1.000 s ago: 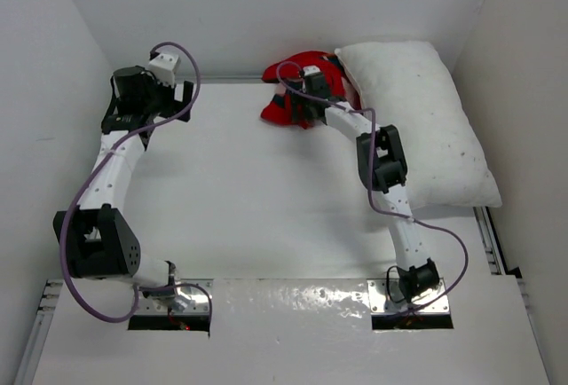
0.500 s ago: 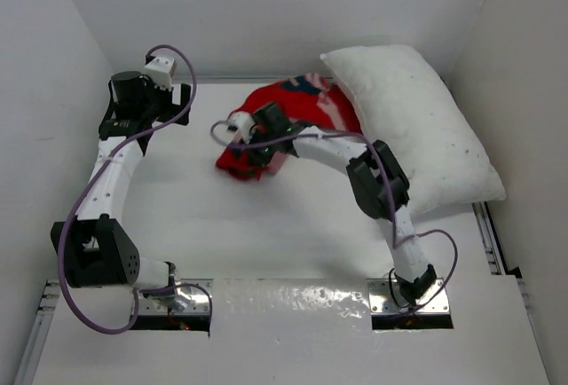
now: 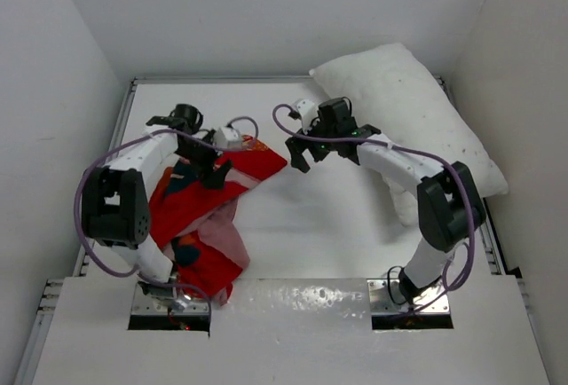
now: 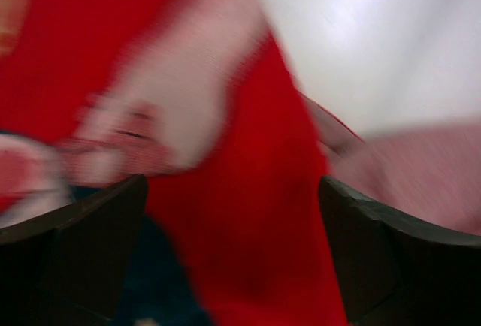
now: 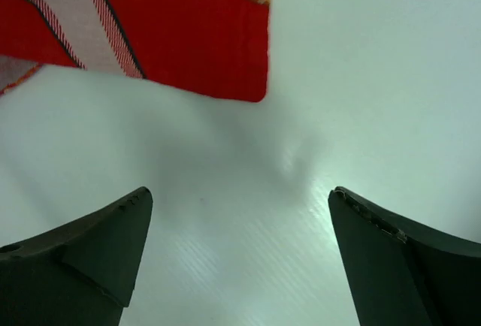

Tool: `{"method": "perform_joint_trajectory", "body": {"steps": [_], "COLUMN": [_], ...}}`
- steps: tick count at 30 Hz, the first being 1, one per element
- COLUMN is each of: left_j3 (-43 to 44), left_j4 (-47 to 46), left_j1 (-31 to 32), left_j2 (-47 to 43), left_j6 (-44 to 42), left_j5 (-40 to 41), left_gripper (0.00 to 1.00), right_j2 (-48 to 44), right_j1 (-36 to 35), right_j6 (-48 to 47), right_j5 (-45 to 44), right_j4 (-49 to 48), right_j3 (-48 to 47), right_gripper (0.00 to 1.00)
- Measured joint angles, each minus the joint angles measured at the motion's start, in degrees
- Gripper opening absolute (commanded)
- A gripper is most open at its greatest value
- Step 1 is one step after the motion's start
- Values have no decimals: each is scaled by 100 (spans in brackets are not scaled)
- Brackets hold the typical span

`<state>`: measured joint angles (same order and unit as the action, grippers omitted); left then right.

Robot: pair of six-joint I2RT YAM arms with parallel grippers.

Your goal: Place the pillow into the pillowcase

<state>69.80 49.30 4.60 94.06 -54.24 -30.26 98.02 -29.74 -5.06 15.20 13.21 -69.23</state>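
The right gripper (image 5: 237, 194) hangs wide open over bare table (image 5: 361, 78), a pillowcase (image 5: 173, 33) corner just ahead. The left gripper (image 4: 233, 187), fingers also spread, hovers over the pillowcase, which lies at the table's left. The pillow (image 3: 417, 110) lies far right.

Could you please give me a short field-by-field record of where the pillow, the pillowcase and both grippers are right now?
pillow: far right of the table, toward the back corner, uncovered
pillowcase: spread loosely on the left side, near end bunched by the left arm's base, apart from the pillow
left gripper: fingers open, red cloth below them, view blurred
right gripper: fingers open over bare table, just off the pillowcase's corner
task state: pillow not yet inside the pillowcase
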Motion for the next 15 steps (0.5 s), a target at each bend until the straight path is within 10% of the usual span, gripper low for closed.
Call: {"method": "perform_joint_trajectory", "body": {"steps": [8,13,15], "left_j3": [-815,-1596,-1652], "left_j4": [1080,306,144], "left_j1": [59,70,72], "left_j2": [-400,-710,-708], "left_j6": [-1165,-778,-636], "left_j5": [732,1624,1784], "left_gripper": [100,43,11], "right_j2": [1606,2798,3091], "right_j1": [-391,-595,-678], "right_j6": [933,1615,1766], "right_j5": [157,-299,-470], "right_j4": [-866,-1379,-1462], "right_j3": [-343,-1338,-1746], "right_gripper": [99,85,56]}}
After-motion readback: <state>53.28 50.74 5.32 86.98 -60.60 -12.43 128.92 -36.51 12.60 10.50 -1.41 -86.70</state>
